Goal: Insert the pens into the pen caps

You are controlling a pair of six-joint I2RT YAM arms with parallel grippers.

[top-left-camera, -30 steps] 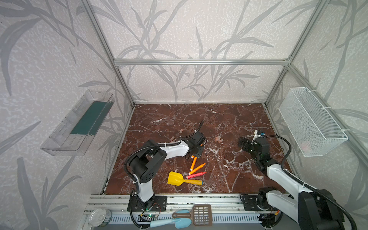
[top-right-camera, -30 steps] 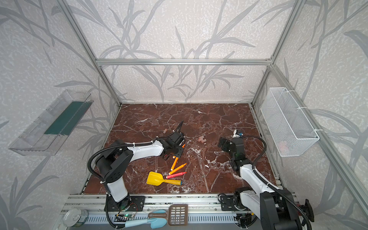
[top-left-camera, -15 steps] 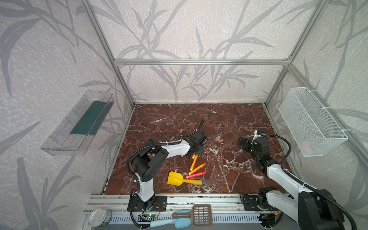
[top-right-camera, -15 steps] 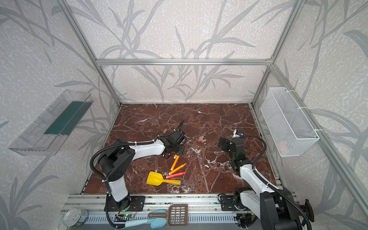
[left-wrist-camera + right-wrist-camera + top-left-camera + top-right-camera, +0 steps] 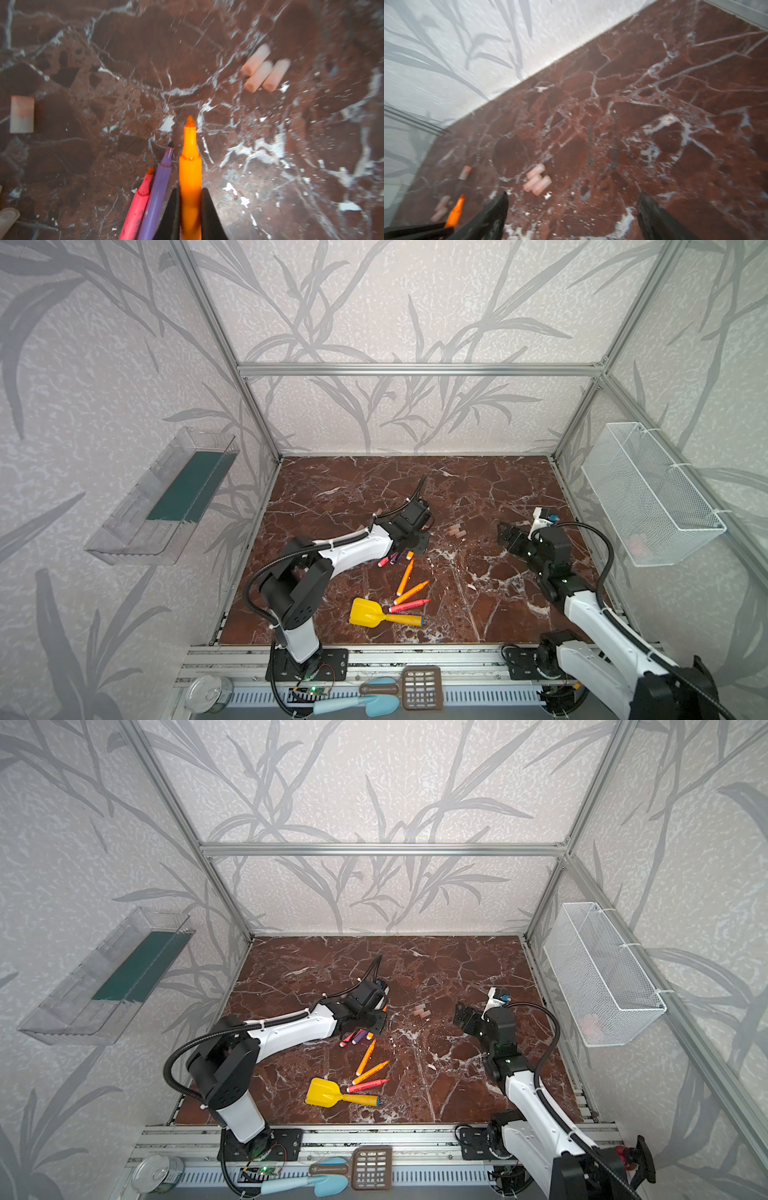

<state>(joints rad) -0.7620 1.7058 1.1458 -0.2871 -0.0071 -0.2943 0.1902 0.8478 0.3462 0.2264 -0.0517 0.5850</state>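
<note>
The step in hand is the pick-up of a pen. The left claw (image 5: 190, 190) is closed on an orange pen (image 5: 190, 158), with one finger on each side of the barrel and the pointed tip projecting forward. The pen has left the desk (image 5: 498, 489). A purple pen (image 5: 160, 187) and a pink-red pen (image 5: 139, 203) lie on the desk just beside the held pen. Three pen caps (image 5: 264, 70) lie touching side by side near the middle of the desk, ahead of the tip and to one side. A single cap (image 5: 21, 114) lies apart from them. The right claw (image 5: 573, 195) is wide open and empty, above bare desk on the right-edge side of the three caps. Two more orange pens (image 5: 405, 576) and another pink-red pen (image 5: 409, 605) lie nearer the front edge, beside a yellow toy shovel (image 5: 374, 614). The next move probably calls for the right claw to take one cap with its open end towards the tip. The left arm then aligns the pen with the cap axis and presses it in. Compared with one second ago, the left claw has gone from partly open to closed. The right arm has risen a little; the loose pens and the shovel are in the same places.
</note>
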